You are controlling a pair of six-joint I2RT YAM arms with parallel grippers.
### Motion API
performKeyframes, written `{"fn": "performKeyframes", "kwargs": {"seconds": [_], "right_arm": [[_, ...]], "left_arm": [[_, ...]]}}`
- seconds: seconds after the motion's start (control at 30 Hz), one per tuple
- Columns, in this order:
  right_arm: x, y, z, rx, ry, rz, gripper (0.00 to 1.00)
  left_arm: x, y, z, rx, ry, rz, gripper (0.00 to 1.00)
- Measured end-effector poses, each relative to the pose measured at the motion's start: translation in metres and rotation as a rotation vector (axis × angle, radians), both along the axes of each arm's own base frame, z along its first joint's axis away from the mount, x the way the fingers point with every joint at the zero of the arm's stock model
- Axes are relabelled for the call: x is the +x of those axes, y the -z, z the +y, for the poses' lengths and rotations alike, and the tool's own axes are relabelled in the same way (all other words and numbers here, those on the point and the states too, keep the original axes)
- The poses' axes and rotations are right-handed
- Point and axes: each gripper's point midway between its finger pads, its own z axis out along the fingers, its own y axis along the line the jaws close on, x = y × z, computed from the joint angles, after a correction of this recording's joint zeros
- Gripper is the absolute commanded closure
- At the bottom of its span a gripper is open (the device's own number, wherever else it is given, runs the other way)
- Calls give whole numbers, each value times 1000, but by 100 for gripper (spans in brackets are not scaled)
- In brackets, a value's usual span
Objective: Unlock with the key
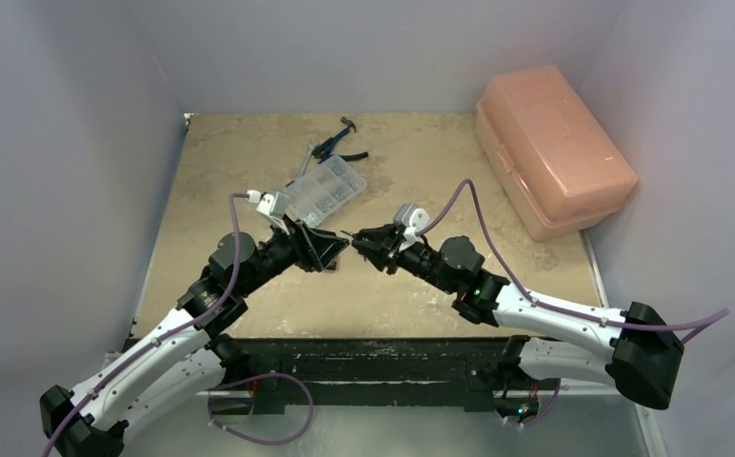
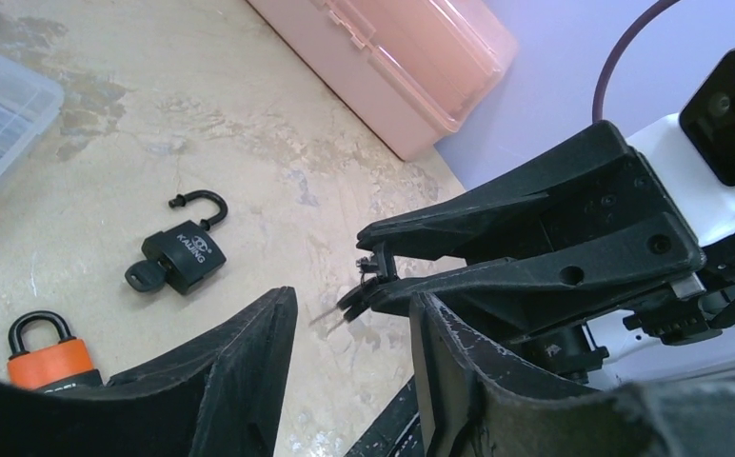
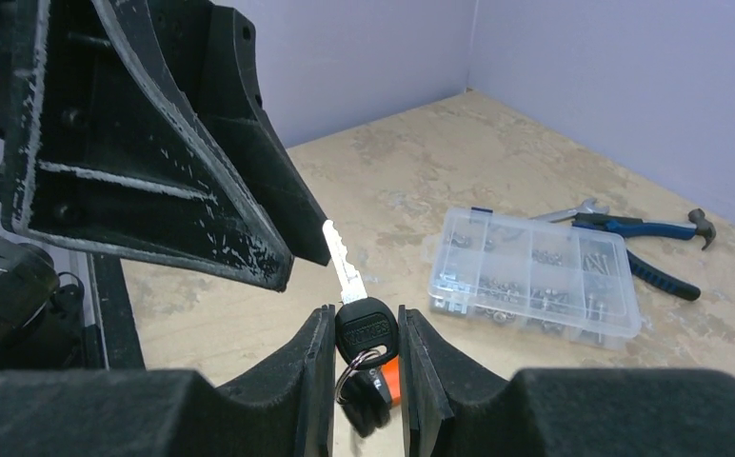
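The key (image 3: 352, 297) is clamped by its black head between my right jaws, held in the air above the middle of the desk (image 2: 202, 124), not in any lock. Its long axis runs straight out along my right fingers, with the toothed silver blade pointing away from my wrist toward my left jaws. From above it reads as roughly level and aimed left. A ring with a second dark-headed key hangs under the head. My left jaws stand apart and hold nothing; the blade tip sits just at their mouth, and I cannot tell whether it touches a finger. Down on the desk, the orange padlock (image 2: 49, 362) has its shackle closed, so I judge the unlocking itself is not yet done. Near it, a black padlock (image 2: 185, 259) lies with its shackle swung open and its own key in the body. Farther off are a clear parts box (image 3: 535, 276), blue-handled pliers (image 3: 630, 233) and a pink lidded bin (image 1: 554, 148).
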Motion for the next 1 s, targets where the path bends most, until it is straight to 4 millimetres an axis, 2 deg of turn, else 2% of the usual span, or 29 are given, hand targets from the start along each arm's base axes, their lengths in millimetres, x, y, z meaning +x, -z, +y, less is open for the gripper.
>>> {"fn": "performKeyframes", "kwargs": {"seconds": [0.13,0.47,0.73,0.83,0.93,1.0], "right_arm": [[-1,0,0,0,-5,2,100],[-11,-2,4,5,-59,6,100],[-15,-4,5,12,-82,10,100],[-15,-4,5,12,-82,10,100],[-15,-4,5,13,-83,11,100],[-15,-3,5,12,-84,14,100]], "left_arm": [[-1,4,-3,-22,12,4,58],[-2,-21,-7,-101,32,-73,62],[0,-9,-9,-107,33,-49,68],[0,-6,-10,-108,33,-41,76],[0,-9,-11,-118,37,-48,100],[-1,-12,-13,-132,47,-51,100]]}}
